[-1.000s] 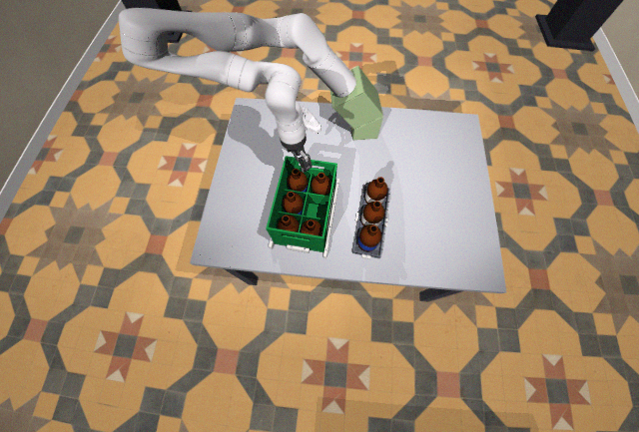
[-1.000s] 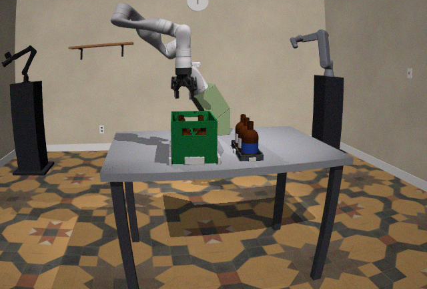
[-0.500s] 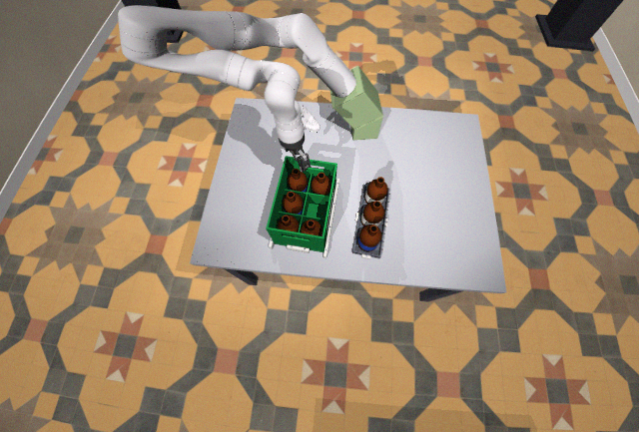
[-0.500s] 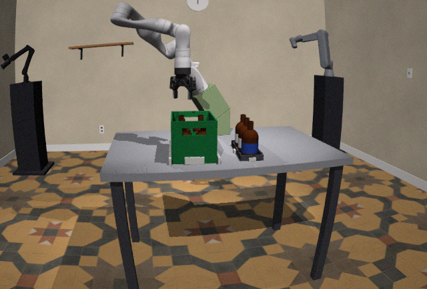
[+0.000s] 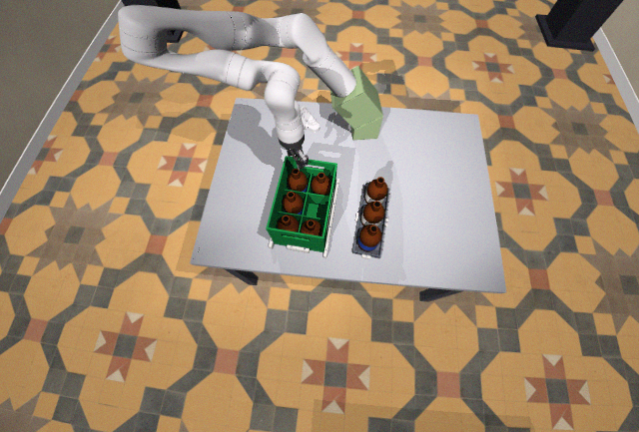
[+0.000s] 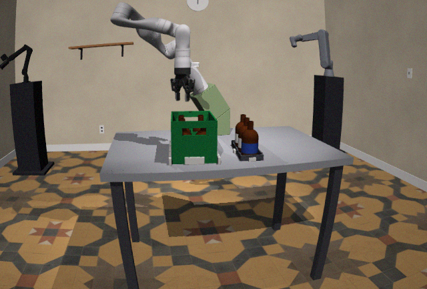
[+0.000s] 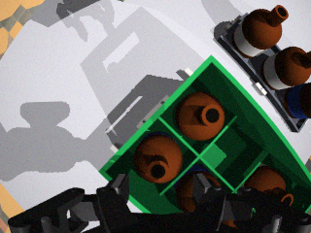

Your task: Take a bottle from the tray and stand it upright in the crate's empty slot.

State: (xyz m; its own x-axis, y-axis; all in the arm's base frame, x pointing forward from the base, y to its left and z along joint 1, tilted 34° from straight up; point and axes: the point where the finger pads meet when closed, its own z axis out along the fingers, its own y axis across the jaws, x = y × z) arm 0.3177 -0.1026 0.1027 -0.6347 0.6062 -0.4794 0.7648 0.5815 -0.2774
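Observation:
The green crate (image 5: 315, 243) (image 6: 193, 147) (image 7: 233, 92) holds several upright brown bottles. Its empty slot (image 5: 316, 209) (image 7: 228, 155) is the middle one on the tray side. The dark tray (image 5: 356, 248) (image 6: 257, 157) (image 7: 297, 123) stands beside it with three upright bottles: a back one (image 5: 377, 190), a middle one (image 5: 372, 213) and a front one (image 5: 369, 236) (image 6: 250, 137) with a blue label. My gripper (image 5: 300, 163) (image 6: 182, 98) (image 7: 160, 184) points down above the crate's back end, clear of the bottles. Its fingers stand partly open with nothing between them.
The grey table (image 5: 433, 185) (image 6: 293, 144) carries crate and tray, with a narrow gap between them. The green arm base (image 5: 363, 113) (image 6: 213, 106) stands at the back edge. White brackets (image 5: 298, 248) (image 6: 194, 160) sit at the crate's foot. The crate walls rise around its bottles.

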